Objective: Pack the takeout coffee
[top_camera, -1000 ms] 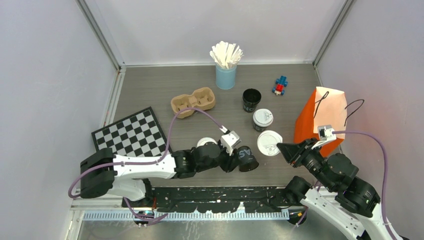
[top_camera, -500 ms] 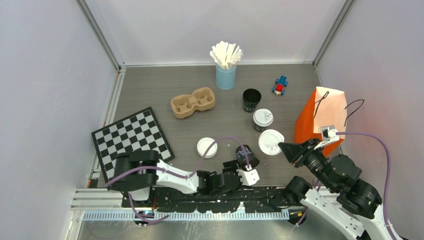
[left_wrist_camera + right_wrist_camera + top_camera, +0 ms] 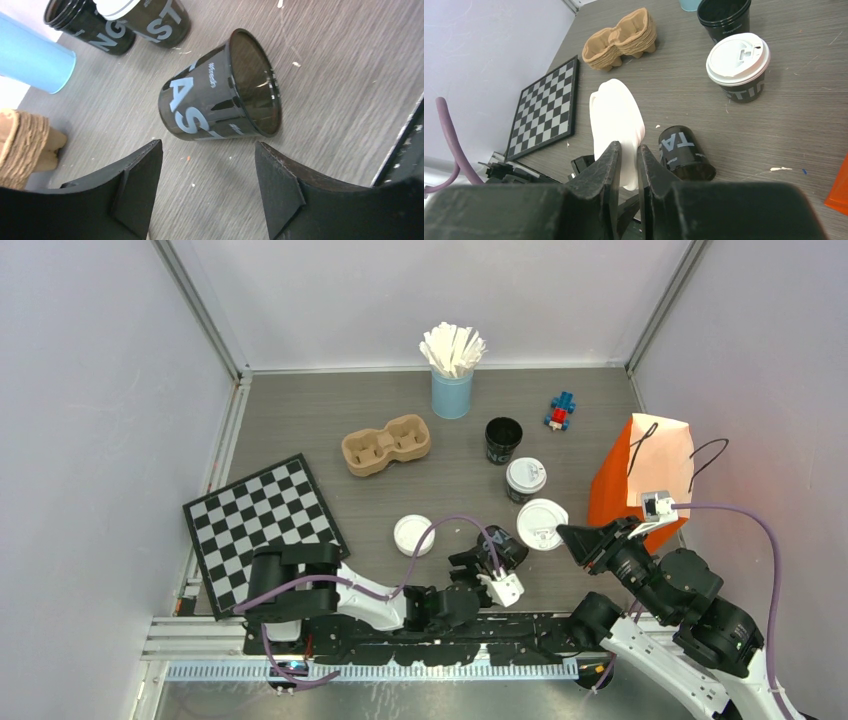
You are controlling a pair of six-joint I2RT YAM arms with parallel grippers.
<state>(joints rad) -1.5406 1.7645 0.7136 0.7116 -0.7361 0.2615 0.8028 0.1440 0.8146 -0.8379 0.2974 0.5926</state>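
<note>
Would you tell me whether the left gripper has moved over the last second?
Yes: the left gripper has moved lower, and its jaws have opened wider.

From my remote station I see a grey wood-grain table [image 3: 300,410] boxed in by 3 plain pale walls [image 3: 430,290], with 2 slanted metal posts [image 3: 200,310] at the back corners. Soft, even light covers it, and a ridged metal rail [image 3: 400,670] lines the near edge.
</note>
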